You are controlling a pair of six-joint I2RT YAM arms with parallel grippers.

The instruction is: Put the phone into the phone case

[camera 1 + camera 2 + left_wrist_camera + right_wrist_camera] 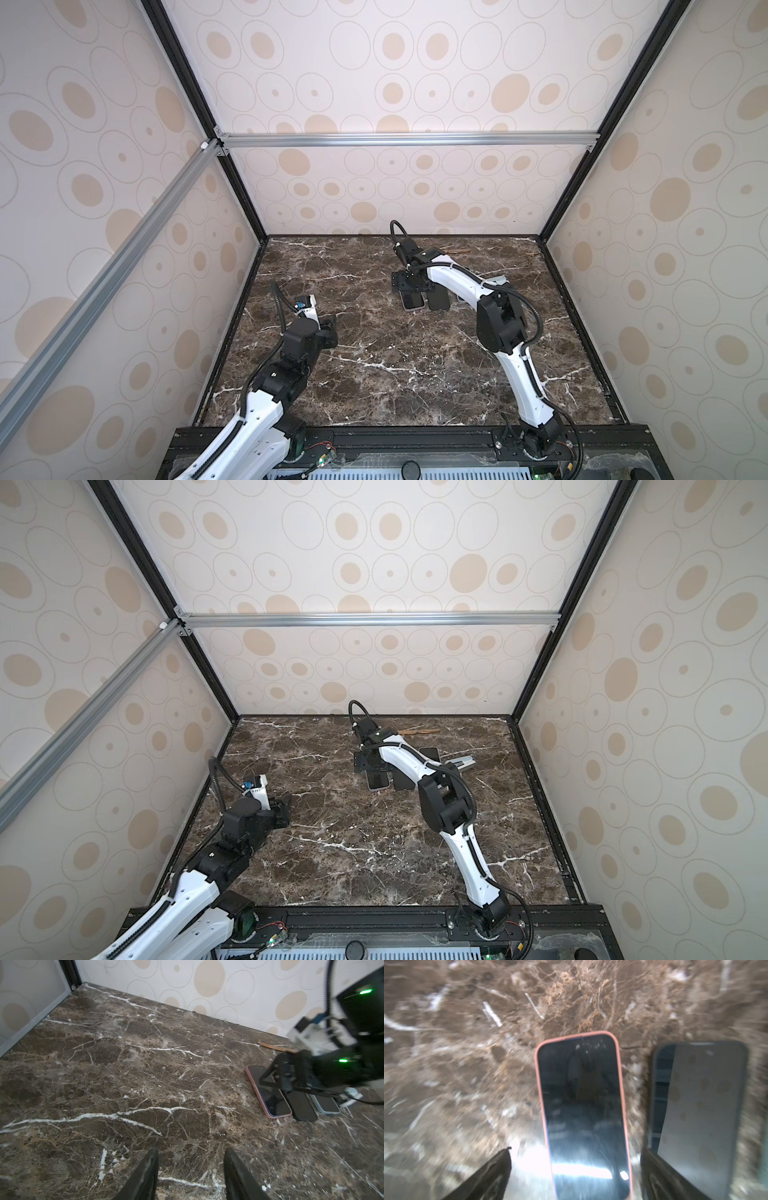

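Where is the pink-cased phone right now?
In both top views the pink-cased phone lies flat on the marble table, toward the back, under the open right gripper, with a black phone close on its right.

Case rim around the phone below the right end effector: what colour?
Salmon pink; the case rim shows best in the right wrist view.
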